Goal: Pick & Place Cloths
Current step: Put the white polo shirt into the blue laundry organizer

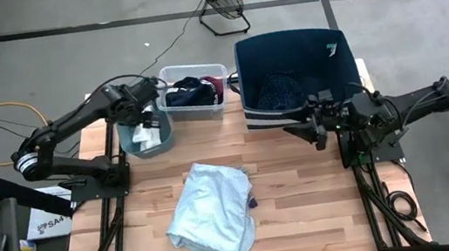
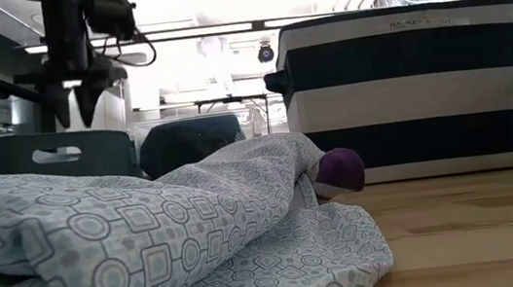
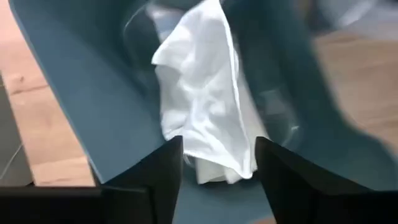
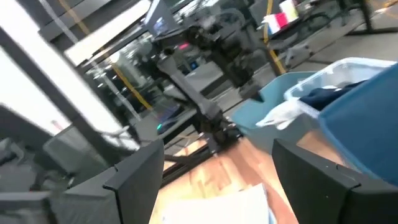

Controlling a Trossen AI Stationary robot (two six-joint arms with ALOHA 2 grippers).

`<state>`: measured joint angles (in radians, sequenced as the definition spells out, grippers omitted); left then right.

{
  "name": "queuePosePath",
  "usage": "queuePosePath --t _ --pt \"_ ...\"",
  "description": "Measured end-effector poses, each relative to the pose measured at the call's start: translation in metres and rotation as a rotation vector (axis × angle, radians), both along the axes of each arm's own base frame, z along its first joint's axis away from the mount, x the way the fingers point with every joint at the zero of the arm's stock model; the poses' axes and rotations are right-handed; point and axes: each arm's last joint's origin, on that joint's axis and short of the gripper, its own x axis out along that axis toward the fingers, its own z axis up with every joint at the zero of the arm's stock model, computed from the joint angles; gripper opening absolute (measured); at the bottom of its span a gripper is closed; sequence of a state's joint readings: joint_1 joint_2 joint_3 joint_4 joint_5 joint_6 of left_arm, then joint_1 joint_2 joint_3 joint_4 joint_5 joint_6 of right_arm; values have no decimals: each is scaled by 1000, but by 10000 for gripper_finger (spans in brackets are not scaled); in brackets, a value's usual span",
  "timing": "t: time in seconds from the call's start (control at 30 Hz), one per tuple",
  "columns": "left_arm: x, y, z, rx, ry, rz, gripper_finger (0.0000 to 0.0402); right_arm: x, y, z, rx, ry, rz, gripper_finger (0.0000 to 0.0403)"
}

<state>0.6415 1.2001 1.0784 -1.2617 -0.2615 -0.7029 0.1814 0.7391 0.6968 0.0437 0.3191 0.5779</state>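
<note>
My left gripper [image 1: 149,111] [image 3: 219,155] points steeply down over the teal bin [image 1: 165,139], open. A small white cloth [image 3: 202,93] lies crumpled in that bin below it and shows between the fingers. In the low view the left gripper [image 2: 74,115] hangs above the bin's rim. The large pale-blue cloth [image 1: 211,215] lies heaped mid-table, with a maroon piece [image 2: 341,167] peeking from under its right edge. My right gripper [image 1: 317,127] [image 4: 217,174] stands open and level in front of the navy bin, touching nothing. My left gripper stands open above the white cloth, one finger [image 3: 163,168] on each side of the cloth's lower end [image 3: 217,163]. I cannot tell whether the fingers touch it. The rest of the cloth rests against the teal bin's inner wall and floor.
A clear bin [image 1: 171,107] at the back holds dark and maroon cloths [image 1: 197,90]. The striped navy bin [image 1: 246,78] at the back right holds a navy dotted cloth [image 1: 280,93]. Bare wood [image 1: 307,211] lies to the right of the pale-blue cloth. A fan stands on the floor beyond.
</note>
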Motion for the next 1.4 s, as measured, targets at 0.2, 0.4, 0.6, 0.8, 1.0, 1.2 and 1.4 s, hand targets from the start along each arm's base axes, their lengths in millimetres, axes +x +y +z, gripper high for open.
queuePosePath --t 0.2,0.4,0.6,0.8,1.0,1.2,1.4 --pt "3 -4 41 61 -110 -67 205 -1 6 0 -27 5 69 289" --pt "17 -37 83 116 -264 -295 206 -3 16 -2 -38 28 127 289" --pt "34 -89 91 43 -367 -407 206 -5 24 -7 -45 73 175 289" --pt "52 -149 73 -90 -369 -431 207 -7 28 -9 -51 92 173 289" --pt "71 -202 49 -197 -286 -489 207 -7 28 -10 -53 100 177 289" --pt "92 -233 29 -249 -295 -519 209 -7 28 -10 -59 106 178 289" --pt "113 -247 8 -347 -256 -496 257 -7 28 -11 -60 118 179 289"
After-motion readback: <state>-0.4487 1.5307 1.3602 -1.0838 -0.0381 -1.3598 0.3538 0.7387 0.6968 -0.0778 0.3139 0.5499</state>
